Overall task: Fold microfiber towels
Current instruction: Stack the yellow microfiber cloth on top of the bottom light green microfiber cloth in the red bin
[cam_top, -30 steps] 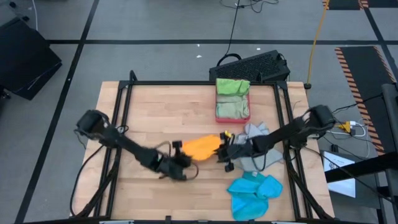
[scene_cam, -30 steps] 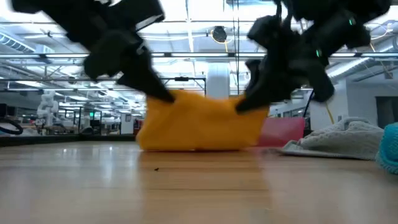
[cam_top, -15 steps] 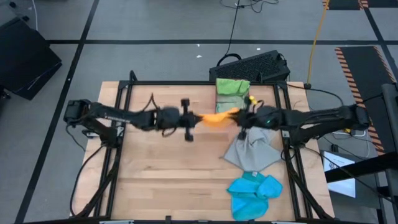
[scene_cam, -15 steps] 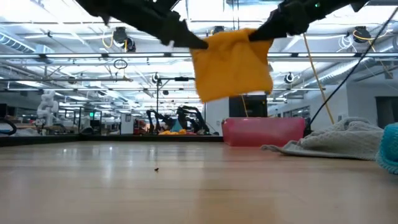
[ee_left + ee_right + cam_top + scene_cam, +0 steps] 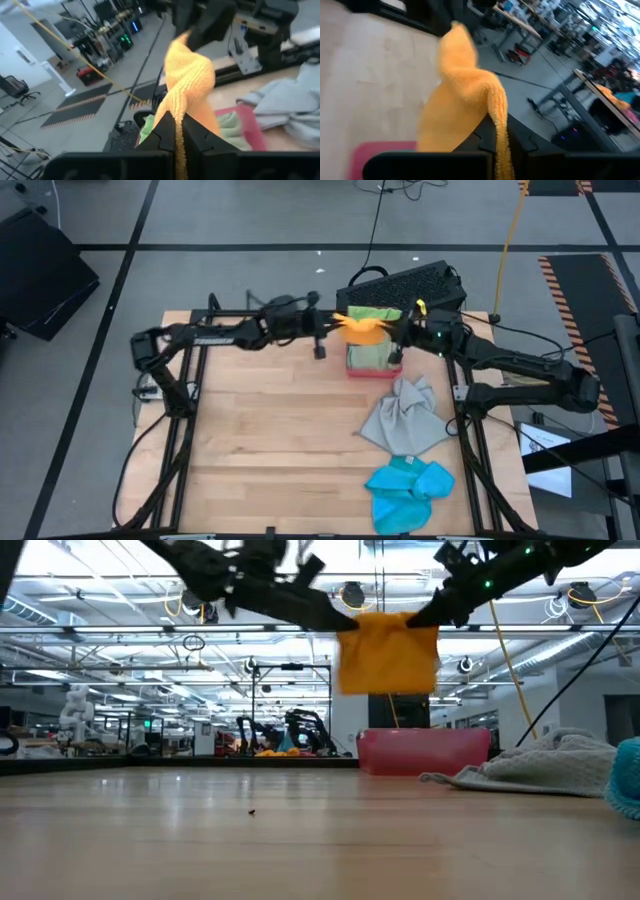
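The orange microfiber towel [image 5: 362,326] hangs in the air between my two grippers, over the pink-red tray [image 5: 352,363] at the table's far edge. My left gripper [image 5: 335,327] is shut on its left top corner, and my right gripper [image 5: 392,332] is shut on its right top corner. In the low view the orange towel [image 5: 388,652] hangs as a rectangle well above the tray [image 5: 425,750]. Green towels [image 5: 374,320] lie in the tray. A grey towel [image 5: 405,418] and a blue towel [image 5: 408,490] lie crumpled on the table's right side. My left gripper pinches the orange towel's left top corner [image 5: 176,117] between its two fingers, which come about level from the table's left. The cloth runs on as a fold toward the other gripper and hangs below, lifted clear. My right gripper pinches the towel's right top corner [image 5: 497,125] between its two fingers, which come about level from the table's right. The towel's top edge [image 5: 390,618] spans between both grippers, and the rest hangs below it, clear of the tray.
A black keyboard-like case [image 5: 405,284] lies just beyond the table's far edge behind the tray. Black frame rails [image 5: 195,370] run along the table's left and right sides. The wooden table top [image 5: 270,430] is bare on its left and middle.
Both grippers have risen from the middle of the table and gone toward its far edge with the orange towel. The towel was resting on the table. It has been lifted clear and now hangs over the tray.
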